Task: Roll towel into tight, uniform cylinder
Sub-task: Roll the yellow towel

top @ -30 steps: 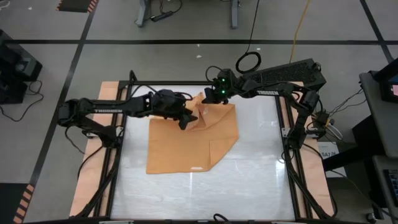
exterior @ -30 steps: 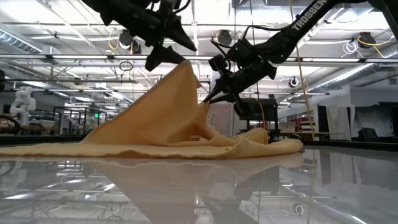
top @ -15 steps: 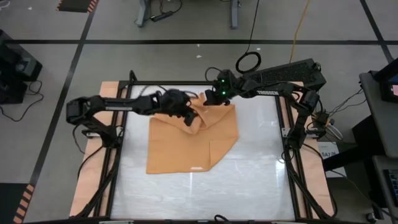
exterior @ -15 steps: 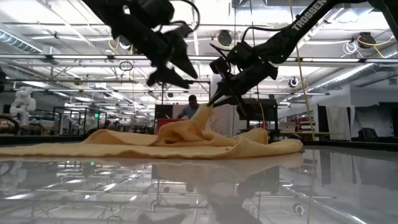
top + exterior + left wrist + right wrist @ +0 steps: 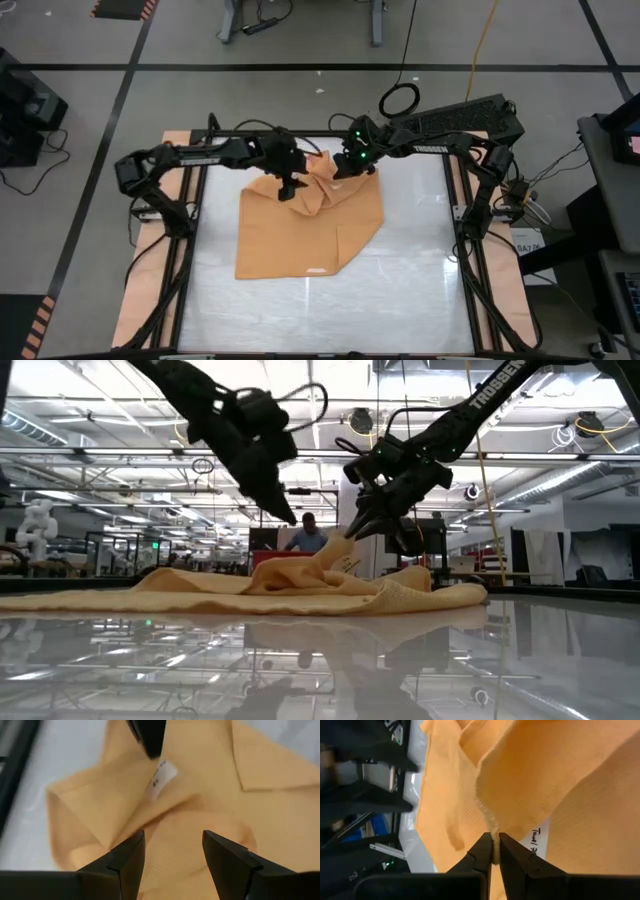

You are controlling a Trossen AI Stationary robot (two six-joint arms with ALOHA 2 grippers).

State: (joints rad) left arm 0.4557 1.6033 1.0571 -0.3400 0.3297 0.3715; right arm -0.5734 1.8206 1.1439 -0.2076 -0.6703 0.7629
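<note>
The orange-tan towel (image 5: pixel 300 230) lies spread on the white table, and its far part is bunched into a low heap (image 5: pixel 300 570). A white tag (image 5: pixel 161 779) shows on that heap. My left gripper (image 5: pixel 287 192) hangs open just above the heap's left side, and between its fingers (image 5: pixel 172 852) there is only cloth lying farther down. My right gripper (image 5: pixel 340 172) is shut on the towel at the heap's far right. My right gripper pinches a hemmed edge of the towel (image 5: pixel 493 832) between its two fingertips, next to a white tag with writing (image 5: pixel 537 842). The fingers slant down from the table's far right. That edge stands up as a small peak (image 5: pixel 343 545), and the rest lies slack on the table.
A black frame rail (image 5: pixel 300 135) runs round the table close behind both grippers. Bare white tabletop (image 5: pixel 410 290) lies to the near right of the towel. A person (image 5: pixel 308 538) stands far off in the room behind.
The tall fold of towel that stood up to my left gripper has fallen into a low heap. Its far right edge stays up in my right gripper. My left gripper has swung toward the table's far edge, come down and rolled about its own line.
</note>
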